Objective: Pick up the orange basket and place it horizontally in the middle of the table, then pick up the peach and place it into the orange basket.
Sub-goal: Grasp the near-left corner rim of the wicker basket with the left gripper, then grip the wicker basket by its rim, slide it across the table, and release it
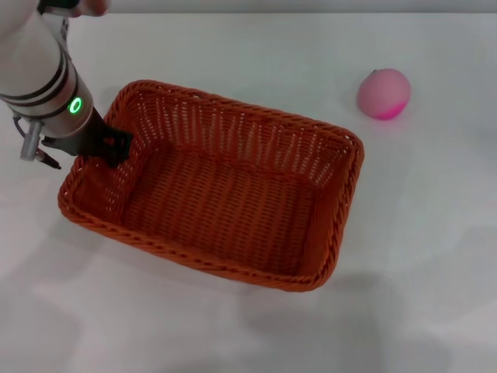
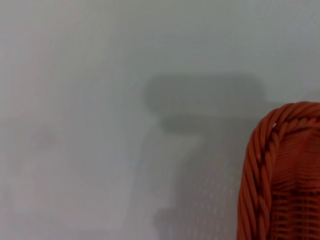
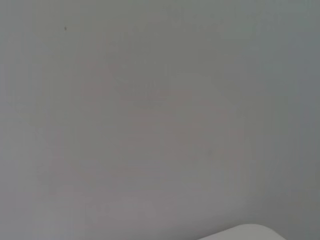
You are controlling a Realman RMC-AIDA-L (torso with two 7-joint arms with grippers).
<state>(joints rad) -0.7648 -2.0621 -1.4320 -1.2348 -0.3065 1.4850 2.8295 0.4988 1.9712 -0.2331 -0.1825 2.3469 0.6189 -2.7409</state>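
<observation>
The orange basket (image 1: 233, 105) lies on the white table (image 1: 435, 256) left of the middle, its long side slanting down to the right. My left gripper (image 1: 105, 148) reaches down over the basket's left end, one black finger inside the wall, shut on the rim. In the left wrist view, a stretch of the braided basket rim (image 2: 280, 175) shows over the table. The peach (image 1: 384, 93), pale pink with a magenta blush, rests on the table at the far right, close to the basket. My right gripper is out of view.
Bare white tabletop surrounds the basket in front and to the right. The right wrist view holds only white table surface (image 3: 150, 110) and a pale rounded thing at the bottom edge.
</observation>
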